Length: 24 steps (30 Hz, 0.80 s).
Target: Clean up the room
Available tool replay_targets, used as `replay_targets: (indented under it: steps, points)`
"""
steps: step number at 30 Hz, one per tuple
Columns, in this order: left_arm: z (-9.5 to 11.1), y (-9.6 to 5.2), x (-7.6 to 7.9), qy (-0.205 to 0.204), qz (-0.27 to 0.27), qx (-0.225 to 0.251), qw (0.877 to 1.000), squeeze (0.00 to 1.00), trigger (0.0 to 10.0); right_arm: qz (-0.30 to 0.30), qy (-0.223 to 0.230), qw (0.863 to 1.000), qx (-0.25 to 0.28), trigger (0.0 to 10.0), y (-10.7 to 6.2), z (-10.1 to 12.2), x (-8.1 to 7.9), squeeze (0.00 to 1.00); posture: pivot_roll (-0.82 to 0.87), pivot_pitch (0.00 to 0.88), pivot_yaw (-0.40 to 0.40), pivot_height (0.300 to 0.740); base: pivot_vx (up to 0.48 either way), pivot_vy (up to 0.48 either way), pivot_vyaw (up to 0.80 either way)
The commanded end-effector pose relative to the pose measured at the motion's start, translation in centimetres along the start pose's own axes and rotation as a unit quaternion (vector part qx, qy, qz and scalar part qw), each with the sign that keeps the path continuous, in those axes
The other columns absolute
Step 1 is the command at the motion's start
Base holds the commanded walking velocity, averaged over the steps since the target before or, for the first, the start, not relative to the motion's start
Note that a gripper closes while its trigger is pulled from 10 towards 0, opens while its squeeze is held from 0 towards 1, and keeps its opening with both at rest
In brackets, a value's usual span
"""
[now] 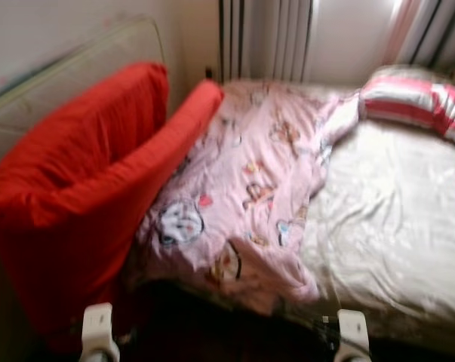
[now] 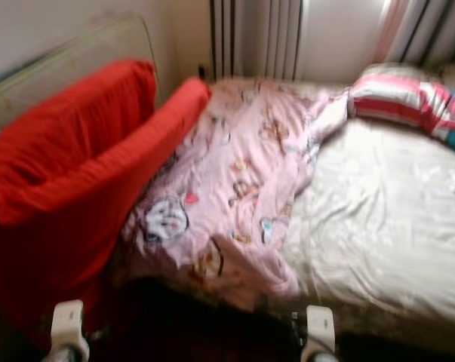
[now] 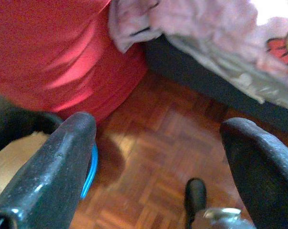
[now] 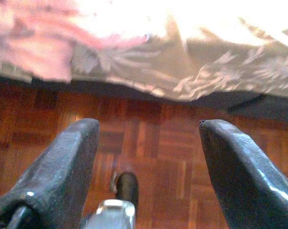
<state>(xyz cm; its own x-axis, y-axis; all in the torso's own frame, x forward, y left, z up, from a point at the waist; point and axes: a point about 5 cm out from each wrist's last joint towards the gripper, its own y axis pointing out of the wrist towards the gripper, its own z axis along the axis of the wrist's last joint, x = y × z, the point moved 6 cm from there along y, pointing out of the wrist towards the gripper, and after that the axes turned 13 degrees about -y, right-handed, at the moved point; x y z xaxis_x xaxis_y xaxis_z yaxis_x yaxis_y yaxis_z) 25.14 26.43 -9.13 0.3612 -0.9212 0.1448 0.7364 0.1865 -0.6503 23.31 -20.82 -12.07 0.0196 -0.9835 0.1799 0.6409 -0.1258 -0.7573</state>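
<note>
A pink cartoon-print blanket (image 1: 242,188) lies rumpled over the left half of a bed with a cream sheet (image 1: 393,219). A striped pillow (image 1: 416,102) rests at the far right of the bed. A large red cushion (image 1: 76,196) leans against the bed's left side. Both arms hang low at the bed's foot, with only their white wrists (image 1: 99,332) (image 1: 353,332) showing in the eye views. My left gripper (image 3: 158,157) is open above the parquet floor near the red cushion. My right gripper (image 4: 148,157) is open above the parquet floor, facing the sheet's hanging edge (image 4: 191,71).
A padded mattress (image 1: 69,68) stands along the left wall. A window (image 1: 265,38) and curtains (image 1: 431,30) are behind the bed. Brown parquet floor (image 3: 153,138) runs along the bed's foot. A blue-rimmed object (image 3: 89,171) sits beside the left finger.
</note>
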Motion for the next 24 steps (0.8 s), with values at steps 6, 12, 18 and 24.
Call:
replay_targets:
  steps: [6,12,18,24]
  points:
    - [1.7,0.4,1.6,-0.015,-0.022,0.034,0.999,0.00,10.0,0.002,-0.035,0.995,0.090,10.0,0.4,5.4,0.6,0.00,-0.04,0.000,0.009,0.740,0.000,0.000,0.00]
    - [4.4,0.5,3.2,-0.020,-0.051,0.095,0.994,0.00,10.0,-0.014,-0.024,0.983,0.180,10.0,-0.1,9.7,1.6,0.00,-0.05,0.000,0.012,0.740,0.000,0.000,0.00]
    - [8.8,-0.2,4.6,-0.025,-0.088,0.190,0.977,0.00,10.0,-0.051,0.015,0.967,0.249,10.0,-1.2,11.9,2.9,0.00,-0.03,0.000,0.012,0.740,0.000,0.000,0.00]
    - [11.4,-1.1,5.0,-0.031,-0.104,0.252,0.962,0.00,10.0,-0.054,0.004,0.961,0.271,10.0,-1.8,11.8,2.9,0.00,-0.02,0.000,0.003,0.740,0.000,0.000,0.00]
